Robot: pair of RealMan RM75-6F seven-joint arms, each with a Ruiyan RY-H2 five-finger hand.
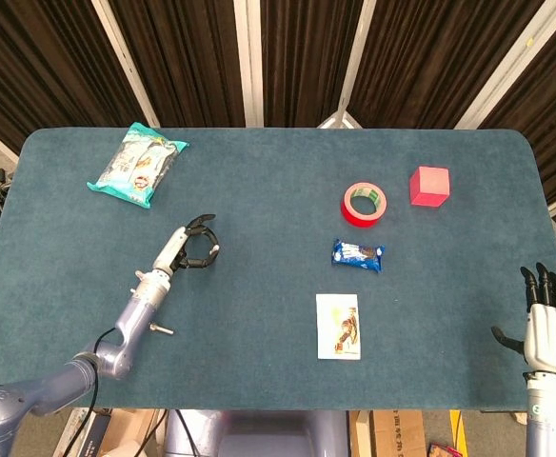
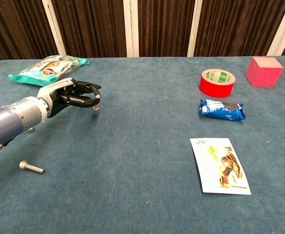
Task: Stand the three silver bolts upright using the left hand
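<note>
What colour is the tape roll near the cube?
Red tape roll, with a green-and-white inner core; the chest view shows it best.

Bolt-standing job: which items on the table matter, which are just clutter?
Job:
left hand
upright bolt at its fingertips, contact unclear
bolt lying flat
bolt partly behind the left arm

Clutter:
red tape roll
pink cube
blue snack packet
picture card
teal snack bag
</note>
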